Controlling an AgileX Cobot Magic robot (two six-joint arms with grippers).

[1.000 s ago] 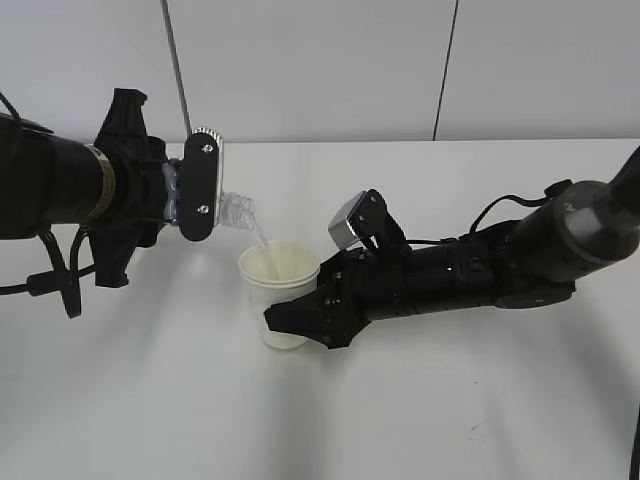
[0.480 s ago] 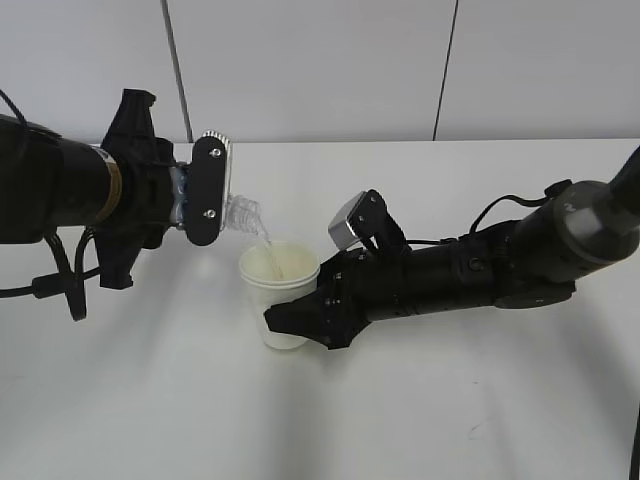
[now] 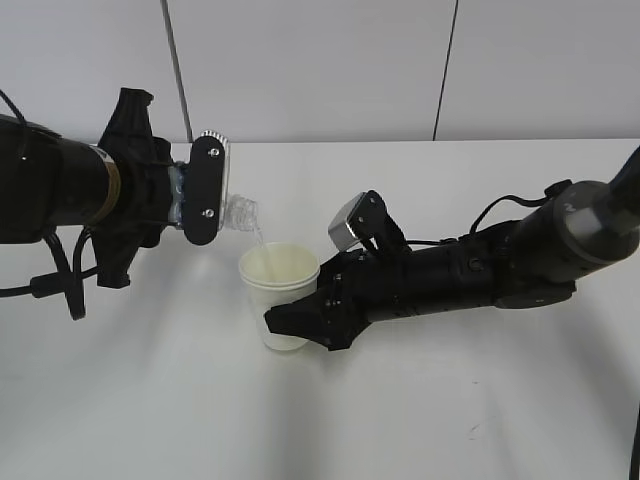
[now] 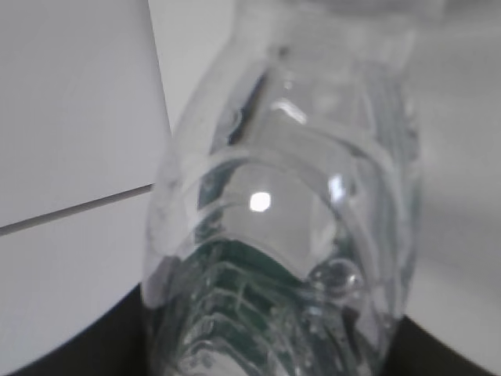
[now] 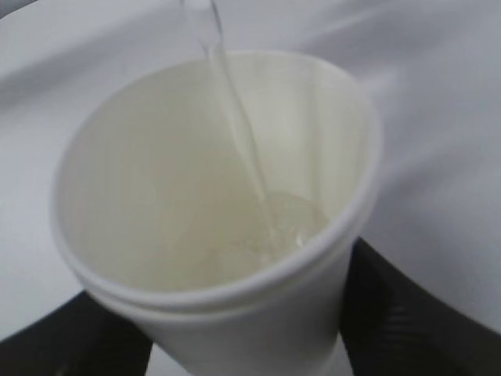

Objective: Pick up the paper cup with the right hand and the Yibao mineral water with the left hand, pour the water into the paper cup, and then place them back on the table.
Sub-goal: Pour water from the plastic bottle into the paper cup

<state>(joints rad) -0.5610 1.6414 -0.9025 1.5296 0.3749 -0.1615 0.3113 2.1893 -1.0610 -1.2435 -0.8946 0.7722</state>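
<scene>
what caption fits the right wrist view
Thin stream of water falling into the paper cup held by the right gripper.

The left arm reaches in level from the left edge of the exterior view, its wrist rolled so the left claw point(image 3: 205, 190) stands on edge above and to the left of the paper cup point(image 3: 279, 294). Its jaws are clamped on the Yibao mineral water point(image 3: 236, 213), held tipped toward the cup. The right arm stretches in low from the right of the cup, forearm close over the counter point(image 3: 400, 420) and nearly level. The right claw point(image 3: 300, 318) grips the cup's lower wall, one finger on each side.
</scene>
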